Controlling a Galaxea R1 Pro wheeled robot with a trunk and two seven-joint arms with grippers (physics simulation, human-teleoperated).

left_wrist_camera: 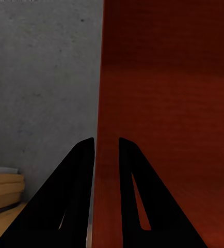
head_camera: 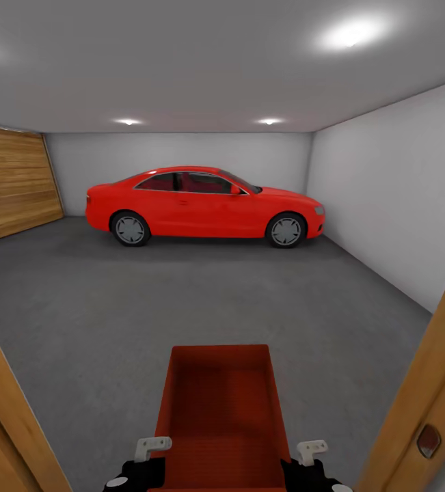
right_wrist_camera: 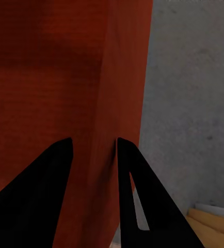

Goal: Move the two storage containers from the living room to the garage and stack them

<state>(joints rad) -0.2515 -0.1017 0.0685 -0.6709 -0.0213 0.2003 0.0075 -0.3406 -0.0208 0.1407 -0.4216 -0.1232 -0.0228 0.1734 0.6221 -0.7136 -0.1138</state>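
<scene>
Left wrist view: left claw (left_wrist_camera: 107,150), fingers narrow, clamped over one side wall of the storage container (left_wrist_camera: 169,103); right claw (right_wrist_camera: 91,150) likewise pinching the opposite wall, one finger inside, one outside. Between both claws: one orange-red container, open side up, held above the dark grey floor (head_camera: 78,307) in the doorway, wooden door frame (head_camera: 420,389) on either side. Well beyond the claws: red car (head_camera: 205,205) side-on at the white far wall (head_camera: 181,150), wooden panel (head_camera: 10,181) ahead on the left.
</scene>
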